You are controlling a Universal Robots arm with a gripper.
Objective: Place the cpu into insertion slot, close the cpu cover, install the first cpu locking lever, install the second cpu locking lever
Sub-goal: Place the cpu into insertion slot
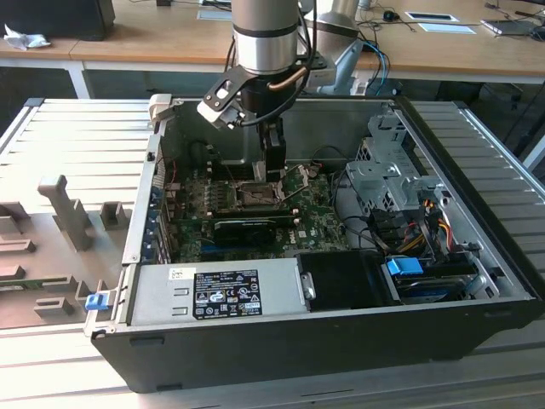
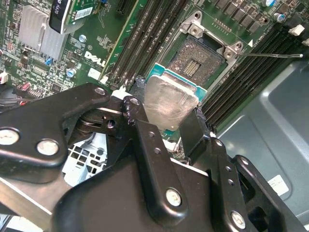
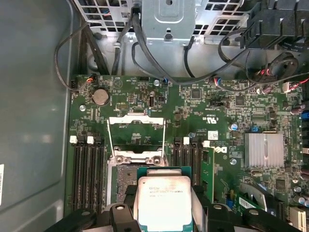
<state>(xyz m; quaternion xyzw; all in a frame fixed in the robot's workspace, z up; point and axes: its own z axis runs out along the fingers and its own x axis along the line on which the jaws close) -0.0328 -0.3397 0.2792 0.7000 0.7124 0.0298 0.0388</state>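
Observation:
My gripper (image 2: 166,110) is shut on the cpu (image 2: 166,99), a thin square chip with a pale silvery face, pinched by its edges between the two black fingers (image 2: 197,126). In the second wrist view the chip hangs tilted just short of the insertion slot (image 2: 195,58), whose grey-gold contact field lies bare. In the first wrist view the cpu (image 3: 164,203) overlaps the near part of the slot (image 3: 124,178), and the cpu cover (image 3: 136,119) stands swung open beyond it. A thin locking lever (image 2: 270,54) sticks out sideways from the socket. In the exterior view the gripper (image 1: 274,170) hovers over the socket (image 1: 255,194) inside the case.
Memory slots (image 3: 89,164) flank the socket on both sides. A finned heatsink (image 3: 263,150) and black cables (image 3: 145,53) lie near. In the case sit a long black card (image 1: 247,226), the grey power-supply box (image 1: 217,290) and a metal drive cage (image 1: 383,175).

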